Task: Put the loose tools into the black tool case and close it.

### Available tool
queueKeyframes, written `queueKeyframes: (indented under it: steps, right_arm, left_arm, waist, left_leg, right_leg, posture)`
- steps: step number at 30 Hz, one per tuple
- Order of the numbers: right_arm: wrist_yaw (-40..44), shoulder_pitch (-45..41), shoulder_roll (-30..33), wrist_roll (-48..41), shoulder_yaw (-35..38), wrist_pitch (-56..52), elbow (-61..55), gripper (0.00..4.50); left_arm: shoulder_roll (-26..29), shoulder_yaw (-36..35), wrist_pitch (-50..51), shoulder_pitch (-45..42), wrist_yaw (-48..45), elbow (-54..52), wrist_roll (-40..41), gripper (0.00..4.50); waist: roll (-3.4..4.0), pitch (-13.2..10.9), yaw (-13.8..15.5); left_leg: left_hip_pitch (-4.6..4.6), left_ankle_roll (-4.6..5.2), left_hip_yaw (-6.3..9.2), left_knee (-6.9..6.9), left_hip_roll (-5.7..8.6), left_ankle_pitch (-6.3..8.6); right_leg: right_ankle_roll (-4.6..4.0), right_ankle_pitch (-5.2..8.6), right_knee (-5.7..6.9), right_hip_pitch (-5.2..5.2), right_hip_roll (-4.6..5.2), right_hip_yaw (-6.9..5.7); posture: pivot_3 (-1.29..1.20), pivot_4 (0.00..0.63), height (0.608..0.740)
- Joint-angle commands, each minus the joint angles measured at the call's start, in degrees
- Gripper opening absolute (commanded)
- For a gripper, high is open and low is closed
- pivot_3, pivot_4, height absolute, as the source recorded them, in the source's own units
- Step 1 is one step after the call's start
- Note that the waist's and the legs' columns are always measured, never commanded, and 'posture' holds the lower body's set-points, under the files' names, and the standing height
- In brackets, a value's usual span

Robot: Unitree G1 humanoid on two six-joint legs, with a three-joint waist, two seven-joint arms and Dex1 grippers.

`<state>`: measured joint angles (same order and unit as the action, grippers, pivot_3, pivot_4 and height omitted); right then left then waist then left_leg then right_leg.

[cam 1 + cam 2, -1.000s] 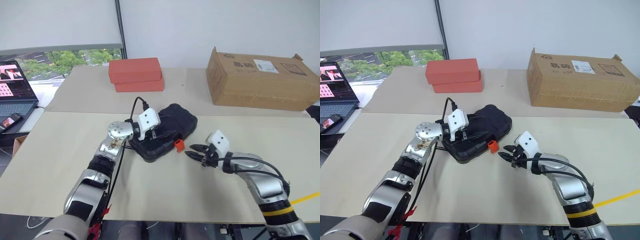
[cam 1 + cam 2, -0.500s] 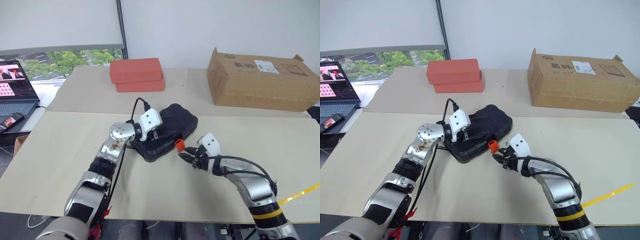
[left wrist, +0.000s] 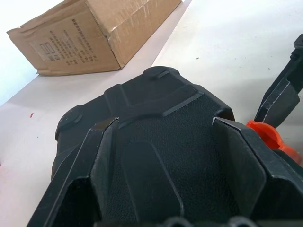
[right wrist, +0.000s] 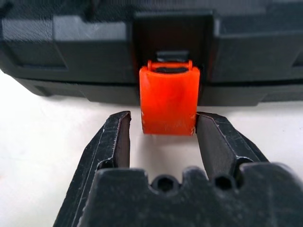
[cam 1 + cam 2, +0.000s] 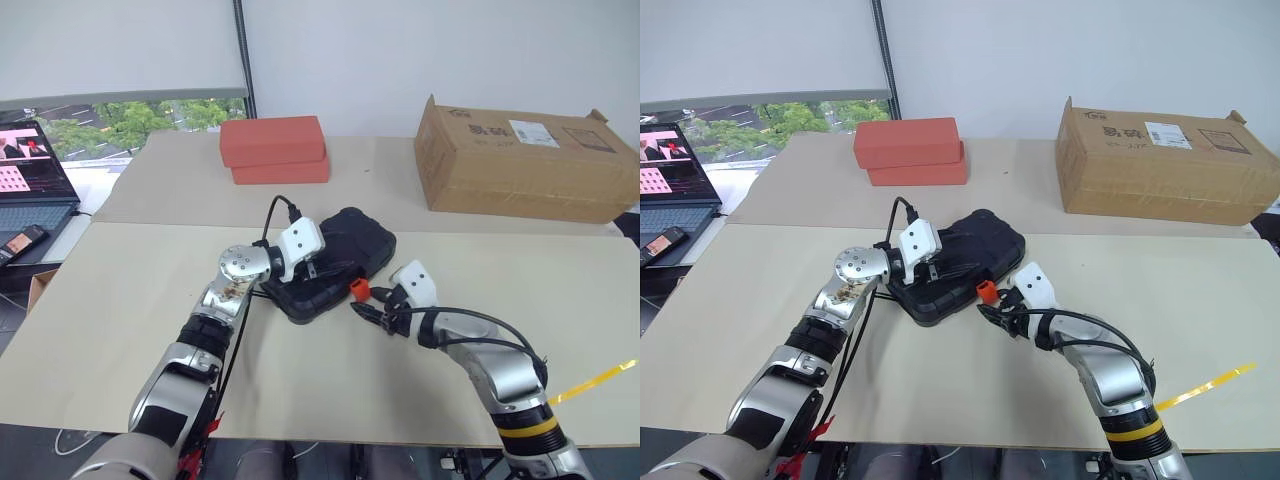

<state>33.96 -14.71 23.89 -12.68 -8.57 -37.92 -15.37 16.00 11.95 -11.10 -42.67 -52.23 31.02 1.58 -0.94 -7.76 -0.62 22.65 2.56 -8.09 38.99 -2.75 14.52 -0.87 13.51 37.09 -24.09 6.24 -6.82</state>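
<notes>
The black tool case [image 5: 352, 248] lies closed on the table, its orange latch [image 5: 358, 289] hanging at the near edge. My left gripper [image 5: 322, 270] rests open on the lid, its fingers [image 3: 102, 156] spread flat over the textured shell [image 3: 161, 142]. My right gripper [image 5: 372, 308] is open at the latch [image 4: 169, 99], one finger [image 4: 116, 137] on each side of it, close to its edges. The loose tools are out of view.
Two stacked red boxes [image 5: 272, 148] stand behind the case. A brown cardboard box [image 5: 525, 160] sits at the back right. A laptop [image 5: 30, 170] and a phone [image 5: 20, 240] lie off the table's left edge.
My right gripper has moved left up to the orange latch and its fingers have spread wider. The left gripper has stayed on the lid.
</notes>
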Motion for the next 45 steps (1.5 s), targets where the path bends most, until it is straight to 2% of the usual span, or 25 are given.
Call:
queueKeyframes:
  steps: [1,2,4,21,30,31,33,35,42,43,45]
  right_arm:
    - [-0.26,-0.69,0.64,0.3,0.15,0.4,-1.73,1.93]
    - [-0.28,-0.7,0.69,0.35,0.14,0.43,-1.71,1.79]
    - [-0.31,-0.76,0.76,0.36,0.13,0.49,-1.77,1.17]
    - [-1.01,-3.1,-0.18,0.04,1.72,2.48,-1.89,1.17]
    - [0.44,-5.97,-0.14,0.93,-1.97,-0.67,-0.06,1.17]
    - [0.78,-5.78,-0.1,0.59,-1.87,-0.96,-0.43,2.18]
    - [0.55,-5.39,0.09,1.11,-1.43,-0.64,-0.32,2.54]
    - [0.79,-5.05,0.9,1.11,-0.81,-1.01,-0.36,3.32]
    - [2.08,-3.38,4.79,0.01,-0.03,-3.52,-0.93,3.32]
    - [2.41,-3.2,5.46,0.26,-0.63,-3.76,-0.94,2.8]
    - [2.41,-3.18,5.52,-0.07,-1.05,-4.48,-1.2,2.26]
  left_arm:
    - [-0.09,0.73,0.44,0.62,0.06,1.29,-0.96,3.37]
    - [-0.06,0.75,0.42,0.68,0.06,1.28,-0.98,3.37]
    - [-0.02,0.78,0.36,0.82,0.1,1.28,-1.03,3.37]
    - [-0.06,2.22,0.22,2.66,-0.63,1.22,-1.66,3.37]
    - [-0.46,2.49,0.58,2.96,-0.93,0.42,-1.48,3.37]
    - [-0.4,2.41,0.63,2.95,-0.91,0.41,-1.46,3.37]
    - [-0.26,2.26,0.78,3.02,-0.88,0.36,-1.39,3.37]
    - [-0.13,2.15,0.85,3.16,-0.83,0.32,-1.35,3.37]
    - [-0.28,2.07,0.62,3.29,-0.44,0.68,-1.42,3.37]
    - [-0.35,2.06,0.58,3.19,-0.37,0.81,-1.45,3.37]
    - [-0.42,2.01,0.52,3.02,-0.27,0.97,-1.48,3.37]
  waist:
    - [0.0,0.0,0.0]
    - [0.0,0.0,0.0]
    - [0.0,0.0,0.0]
    - [0.01,0.01,-0.06]
    - [0.02,0.02,-0.25]
    - [0.02,0.02,-0.24]
    - [0.02,0.03,-0.19]
    - [0.02,0.02,-0.17]
    - [0.02,0.03,-0.03]
    - [0.02,0.03,-0.03]
    - [0.02,0.03,0.0]
  left_leg:
    - [0.0,0.0,0.0,0.0,0.0,0.0]
    - [0.0,0.01,0.0,0.0,0.0,0.0]
    - [0.0,0.01,0.0,0.0,-0.01,0.01]
    - [-0.02,0.03,0.0,-0.01,-0.01,0.02]
    - [-0.08,0.03,0.0,-0.01,-0.03,0.02]
    - [-0.11,0.03,-0.01,-0.01,-0.03,0.02]
    - [-0.13,0.03,0.0,-0.01,-0.04,0.02]
    - [-0.13,0.03,0.0,-0.02,-0.04,0.02]
    - [-0.13,0.07,0.0,-0.01,-0.03,0.04]
    - [-0.13,0.07,0.0,-0.02,-0.03,0.04]
    - [-0.13,0.07,0.0,-0.03,-0.03,0.04]
  right_leg:
    - [0.0,0.0,0.0,-0.01,0.0,0.0]
    - [0.0,0.0,0.0,0.0,0.0,0.0]
    - [0.0,0.0,0.0,0.0,0.0,-0.01]
    - [0.0,0.0,0.0,0.0,-0.01,0.02]
    - [0.01,0.0,0.01,0.03,-0.01,0.02]
    - [0.01,0.01,0.02,0.04,-0.01,0.04]
    - [0.02,0.01,0.02,0.06,-0.02,0.04]
    - [0.01,0.01,0.02,0.06,-0.01,0.04]
    - [0.0,0.0,0.0,0.08,0.04,0.03]
    - [0.0,0.0,0.0,0.08,0.04,0.04]
    - [0.0,0.0,0.0,0.07,0.04,0.03]
  posture:
    - [0.0,0.15,0.711]
    - [0.0,0.15,0.711]
    - [0.0,0.15,0.711]
    - [0.0,0.15,0.711]
    - [0.0,0.15,0.711]
    - [0.0,0.15,0.711]
    - [0.0,0.15,0.711]
    - [0.0,0.15,0.711]
    - [0.0,0.15,0.711]
    - [0.0,0.15,0.711]
    - [0.0,0.15,0.711]
